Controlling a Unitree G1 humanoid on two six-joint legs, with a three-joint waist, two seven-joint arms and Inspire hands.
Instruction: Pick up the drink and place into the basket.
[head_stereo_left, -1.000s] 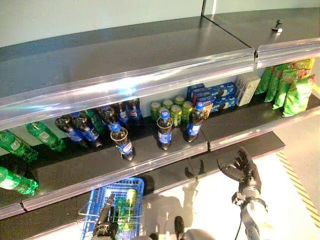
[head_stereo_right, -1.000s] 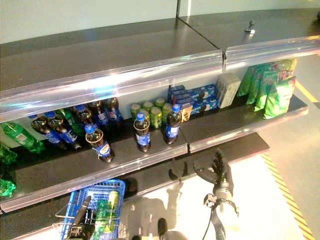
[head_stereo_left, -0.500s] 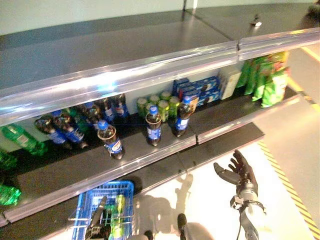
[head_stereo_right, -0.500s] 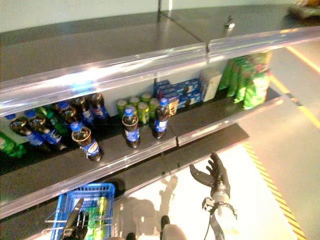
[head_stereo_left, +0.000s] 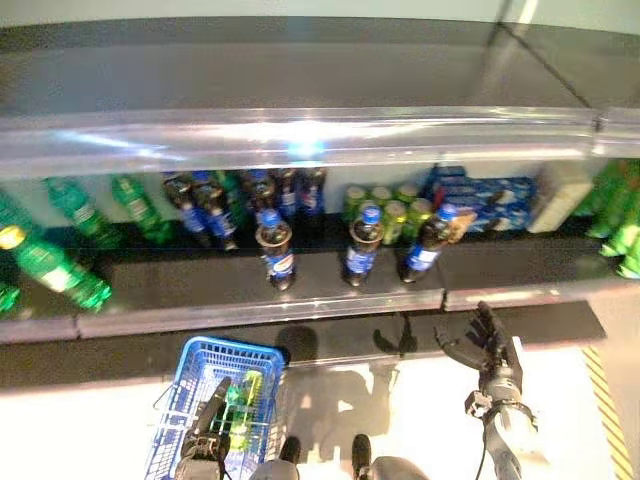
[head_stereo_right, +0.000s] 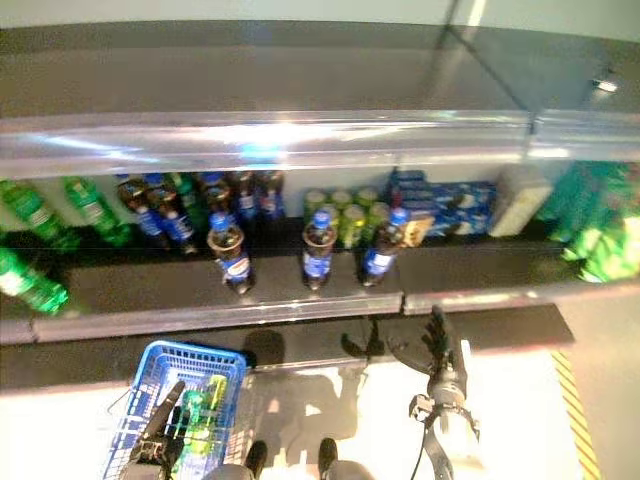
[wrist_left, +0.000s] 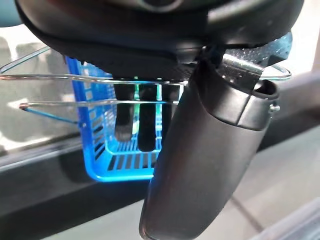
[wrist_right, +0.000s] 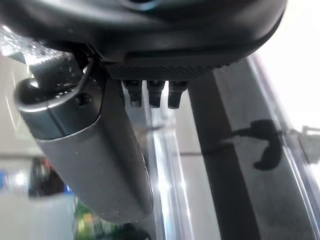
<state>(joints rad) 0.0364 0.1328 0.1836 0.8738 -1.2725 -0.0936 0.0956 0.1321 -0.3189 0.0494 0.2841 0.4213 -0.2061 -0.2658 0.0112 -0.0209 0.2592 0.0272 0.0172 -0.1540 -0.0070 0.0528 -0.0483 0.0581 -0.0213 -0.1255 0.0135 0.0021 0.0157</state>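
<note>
Three cola bottles with blue caps stand at the front of the dark shelf (head_stereo_left: 200, 300): one on the left (head_stereo_left: 275, 256), one in the middle (head_stereo_left: 360, 250), one on the right (head_stereo_left: 424, 245). My right hand (head_stereo_left: 488, 345) hangs open below the shelf's edge, under the right bottle and apart from it, holding nothing. Low on the left, my left hand (head_stereo_left: 206, 432) holds the wire handle (wrist_left: 75, 76) of the blue basket (head_stereo_left: 190, 385). A green bottle (head_stereo_left: 238, 408) lies inside the basket.
More cola bottles (head_stereo_left: 205, 200) and green cans (head_stereo_left: 385, 205) stand further back. Green bottles (head_stereo_left: 60, 272) stand at the left. Blue boxes (head_stereo_left: 485, 192) and green bags (head_stereo_left: 625, 225) fill the right. A clear rail (head_stereo_left: 300, 135) fronts the upper shelf.
The whole picture has shifted, so the camera has moved. My right hand stays open below the shelf, and my left hand still holds the basket.
</note>
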